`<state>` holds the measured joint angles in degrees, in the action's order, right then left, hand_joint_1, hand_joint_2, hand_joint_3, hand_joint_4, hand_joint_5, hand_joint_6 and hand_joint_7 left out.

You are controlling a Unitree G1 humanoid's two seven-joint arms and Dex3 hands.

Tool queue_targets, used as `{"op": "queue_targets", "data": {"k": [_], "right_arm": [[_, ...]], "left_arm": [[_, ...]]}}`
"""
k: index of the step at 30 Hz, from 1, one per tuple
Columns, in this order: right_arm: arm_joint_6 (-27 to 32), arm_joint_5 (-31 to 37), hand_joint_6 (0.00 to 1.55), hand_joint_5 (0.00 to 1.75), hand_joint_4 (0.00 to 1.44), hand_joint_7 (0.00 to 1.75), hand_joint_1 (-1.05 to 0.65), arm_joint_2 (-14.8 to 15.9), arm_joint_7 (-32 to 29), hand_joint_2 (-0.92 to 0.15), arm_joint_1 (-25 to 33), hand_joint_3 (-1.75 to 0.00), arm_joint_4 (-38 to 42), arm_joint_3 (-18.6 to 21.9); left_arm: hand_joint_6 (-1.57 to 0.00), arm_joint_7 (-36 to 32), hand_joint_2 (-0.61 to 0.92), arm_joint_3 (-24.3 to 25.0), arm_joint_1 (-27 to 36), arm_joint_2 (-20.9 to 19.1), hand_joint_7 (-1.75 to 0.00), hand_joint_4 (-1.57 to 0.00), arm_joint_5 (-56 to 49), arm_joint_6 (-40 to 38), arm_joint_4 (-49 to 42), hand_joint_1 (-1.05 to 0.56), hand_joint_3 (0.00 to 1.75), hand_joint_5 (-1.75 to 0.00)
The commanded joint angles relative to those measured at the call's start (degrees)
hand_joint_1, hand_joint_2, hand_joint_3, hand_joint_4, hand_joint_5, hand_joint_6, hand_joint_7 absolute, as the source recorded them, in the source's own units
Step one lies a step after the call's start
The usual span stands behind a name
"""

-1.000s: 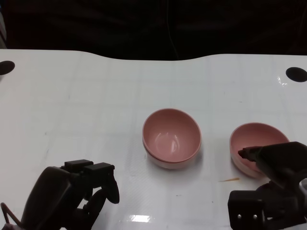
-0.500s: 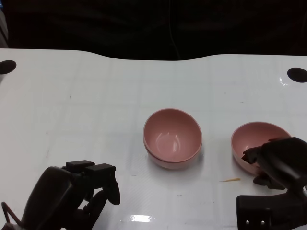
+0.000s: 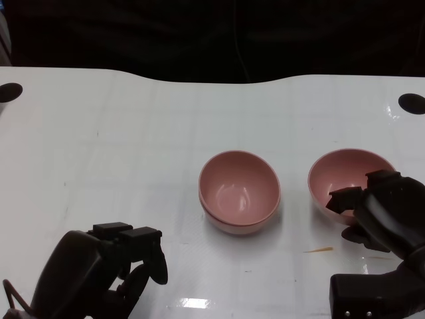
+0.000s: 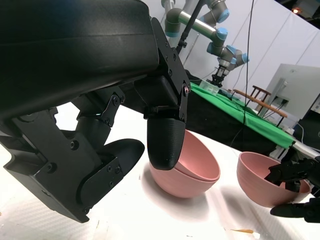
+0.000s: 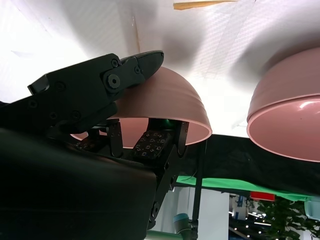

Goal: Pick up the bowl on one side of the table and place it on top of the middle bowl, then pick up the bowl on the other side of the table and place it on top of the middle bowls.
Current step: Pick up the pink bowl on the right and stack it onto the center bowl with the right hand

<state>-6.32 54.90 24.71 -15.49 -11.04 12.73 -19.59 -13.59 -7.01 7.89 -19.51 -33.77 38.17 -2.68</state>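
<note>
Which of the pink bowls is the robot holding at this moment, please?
The single bowl on the robot's right: the right hand grips its rim, fingers inside and outside the wall. The stacked bowls in the middle are untouched, and the left hand holds nothing.

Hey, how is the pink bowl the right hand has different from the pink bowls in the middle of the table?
The right bowl is a single bowl; the middle bowls are two, one nested in the other. The right hand grips the right bowl at its rim, while no hand touches the middle bowls. The right bowl looks lifted and tilted in the right wrist view; the middle bowls sit flat on the table. Both share the same pink colour and round shape.
</note>
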Motion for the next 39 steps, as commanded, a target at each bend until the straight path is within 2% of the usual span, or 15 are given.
{"op": "queue_targets", "data": {"k": [1,3,4,5,6,7,8,10,13,25,31,32,35,39], "right_arm": [[-0.08,-0.77,1.11,1.75,0.89,0.70,-0.10,1.40,-0.66,-0.86,-0.21,-0.05,0.18,0.61],[-0.08,-0.78,1.11,1.75,0.89,0.70,-0.10,1.40,-0.67,-0.86,-0.21,-0.05,0.18,0.60],[-2.75,-2.34,1.11,1.75,0.89,0.70,-0.10,1.28,-2.49,-0.86,-0.29,-0.05,-2.00,1.44],[-6.64,-5.12,1.08,1.75,0.93,0.91,-0.05,-0.25,-4.01,-0.82,-2.75,-0.04,-3.22,1.78],[-9.90,-7.19,0.97,1.75,0.96,1.24,-0.04,-1.52,-5.50,-0.72,-4.80,-0.26,-3.62,1.93],[-12.14,-8.53,0.89,1.75,0.99,1.49,-0.02,-2.34,-6.44,-0.43,-6.22,-0.84,-3.53,2.00],[-13.40,-8.99,0.86,1.75,1.00,1.57,-0.01,-3.04,-7.04,-0.31,-7.38,-1.07,-2.62,1.76],[-15.32,-9.44,0.84,1.75,1.02,1.65,-0.04,-4.03,-7.87,-0.22,-8.90,-1.31,-0.38,1.27],[-16.77,-9.83,0.86,1.75,1.02,1.64,-0.08,-5.05,-8.20,-0.19,-10.39,-1.42,1.94,0.83],[-21.38,-10.81,0.83,1.75,1.03,1.68,-0.16,-8.02,-9.06,-0.15,-13.74,-1.54,7.67,0.19],[-24.06,-12.62,0.81,1.75,1.01,1.68,-0.15,-8.93,-5.76,-0.16,-15.56,-1.53,10.22,-1.20],[-24.60,-12.77,0.80,1.75,1.01,1.69,-0.15,-9.21,-5.33,-0.18,-16.01,-1.50,10.97,-1.49],[-26.07,-13.21,0.75,1.75,0.99,1.74,-0.15,-9.96,-4.19,-0.35,-17.29,-1.23,13.20,-2.41],[-26.60,-13.24,0.74,1.75,0.98,1.74,-0.12,-10.29,-2.39,-0.37,-18.51,-1.13,15.12,-3.53]], "left_arm": [[-0.82,0.34,0.26,0.05,-0.07,-0.52,-1.43,-0.87,0.46,0.30,-0.16,-0.07,1.46,-1.69],[-0.82,0.34,0.26,0.05,-0.07,-0.52,-1.43,-0.87,0.46,0.30,-0.16,-0.07,1.46,-1.69],[-0.82,0.31,0.26,-0.02,-0.31,-0.53,-1.43,-0.87,0.34,0.32,-0.34,-0.07,1.46,-1.69],[-0.83,0.40,0.26,-0.03,-0.30,-0.54,-1.43,-0.88,0.09,0.05,-0.08,-0.08,1.47,-1.68],[-0.84,0.53,0.24,-0.03,-0.23,-0.54,-1.42,-0.89,-0.07,-0.25,0.21,-0.07,1.49,-1.67],[-0.85,0.62,0.24,-0.02,-0.16,-0.54,-1.41,-0.90,-0.17,-0.45,0.43,-0.07,1.50,-1.66],[-0.86,0.55,0.23,-0.03,-0.17,-0.53,-1.40,-0.90,-0.17,-0.36,0.36,-0.07,1.51,-1.65],[-0.87,0.23,0.22,-0.11,-0.34,-0.50,-1.39,-0.91,-0.43,-0.17,0.07,-0.07,1.52,-1.64],[-0.88,0.01,0.22,-0.20,-0.44,-0.38,-1.38,-0.92,-0.64,-0.12,0.06,-0.07,1.53,-1.63],[-0.88,0.65,0.22,-0.33,-0.50,-0.37,-1.40,-0.93,-0.48,-0.69,0.40,-0.09,1.54,-1.65],[-0.89,0.66,0.20,-0.46,-0.47,-0.35,-1.39,-0.93,-0.52,-0.92,0.64,-0.07,1.54,-1.64],[-0.89,0.55,0.20,-0.50,-0.54,-0.36,-1.39,-0.93,-0.65,-0.86,0.53,-0.07,1.54,-1.64],[-0.89,0.50,0.20,-0.57,-0.59,-0.40,-1.38,-0.94,-0.94,-0.92,0.60,-0.06,1.54,-1.64],[-0.90,0.79,0.19,-0.64,-0.45,-0.41,-1.38,-0.94,-0.74,-1.17,0.91,-0.06,1.54,-1.63]]}}
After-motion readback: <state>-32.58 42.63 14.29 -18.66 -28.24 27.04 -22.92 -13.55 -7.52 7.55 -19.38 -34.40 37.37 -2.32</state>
